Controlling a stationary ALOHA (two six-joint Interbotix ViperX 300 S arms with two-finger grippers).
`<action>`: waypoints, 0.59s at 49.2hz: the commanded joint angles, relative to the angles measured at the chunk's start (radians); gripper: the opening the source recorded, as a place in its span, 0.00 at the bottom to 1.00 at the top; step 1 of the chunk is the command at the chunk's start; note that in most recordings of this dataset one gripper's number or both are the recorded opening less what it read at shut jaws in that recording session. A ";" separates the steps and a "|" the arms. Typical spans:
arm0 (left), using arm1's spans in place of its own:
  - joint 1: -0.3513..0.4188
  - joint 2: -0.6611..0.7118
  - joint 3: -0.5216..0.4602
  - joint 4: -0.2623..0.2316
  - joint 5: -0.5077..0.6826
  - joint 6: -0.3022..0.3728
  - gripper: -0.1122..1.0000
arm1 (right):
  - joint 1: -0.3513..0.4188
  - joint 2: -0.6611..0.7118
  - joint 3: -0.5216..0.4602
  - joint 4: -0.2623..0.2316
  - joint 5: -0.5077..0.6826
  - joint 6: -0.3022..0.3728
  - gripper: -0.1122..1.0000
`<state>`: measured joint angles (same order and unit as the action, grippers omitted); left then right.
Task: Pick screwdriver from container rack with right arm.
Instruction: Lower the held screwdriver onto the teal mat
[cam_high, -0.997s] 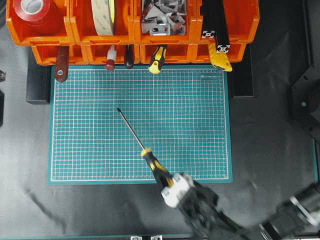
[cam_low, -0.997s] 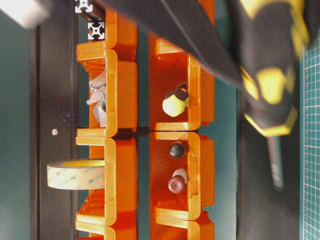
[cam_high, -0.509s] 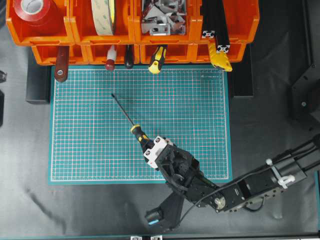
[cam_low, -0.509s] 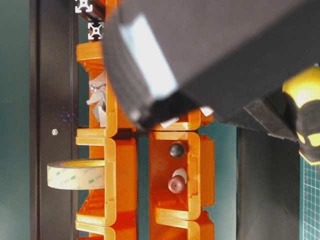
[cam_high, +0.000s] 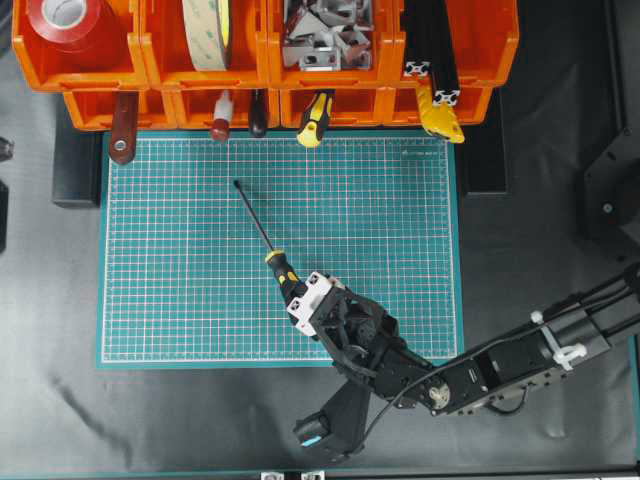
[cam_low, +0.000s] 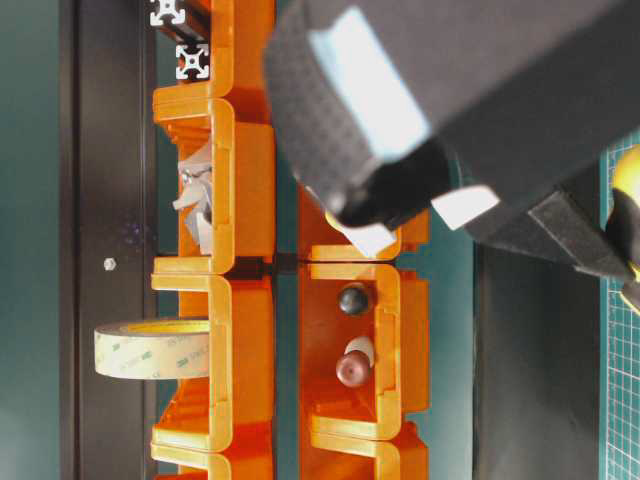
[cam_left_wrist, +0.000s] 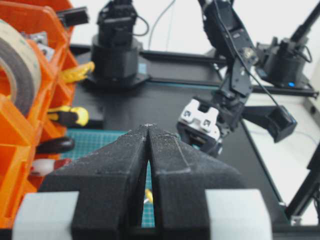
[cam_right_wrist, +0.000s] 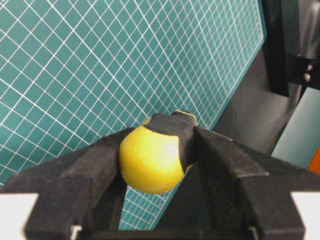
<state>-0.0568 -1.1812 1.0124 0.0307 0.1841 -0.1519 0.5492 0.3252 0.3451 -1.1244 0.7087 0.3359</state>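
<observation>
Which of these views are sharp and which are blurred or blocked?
Overhead: evenly lit and sharp, the screwdriver and green mat grid crisp. Table-level: the image lies sideways, and the right arm up close is a soft dark mass blocking much of the container rack. Left wrist: its shut end effector is blurred, background bright. Right wrist: handle and fingers soft, mat sharper.

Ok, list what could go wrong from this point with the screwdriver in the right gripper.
1. The right gripper pinches only the rounded yellow end of the screwdriver handle, so it might pivot or slip out.
2. The long shaft sticks out over the green cutting mat; its tip could catch the mat if the arm dips.
3. The shaft points toward the orange container rack, so swinging that way might strike the hanging tools.
</observation>
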 joint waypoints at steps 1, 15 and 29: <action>0.005 0.009 -0.025 0.003 -0.005 -0.003 0.10 | -0.006 -0.025 0.002 0.005 -0.018 0.003 0.46; 0.006 0.012 -0.018 0.003 0.015 -0.003 0.10 | -0.021 -0.028 0.026 0.060 -0.066 0.002 0.46; 0.005 0.014 -0.017 0.003 0.025 -0.005 0.10 | -0.055 -0.034 0.067 0.095 -0.084 0.005 0.72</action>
<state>-0.0522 -1.1796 1.0124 0.0322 0.2117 -0.1534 0.5062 0.3175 0.4142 -1.0385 0.6412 0.3375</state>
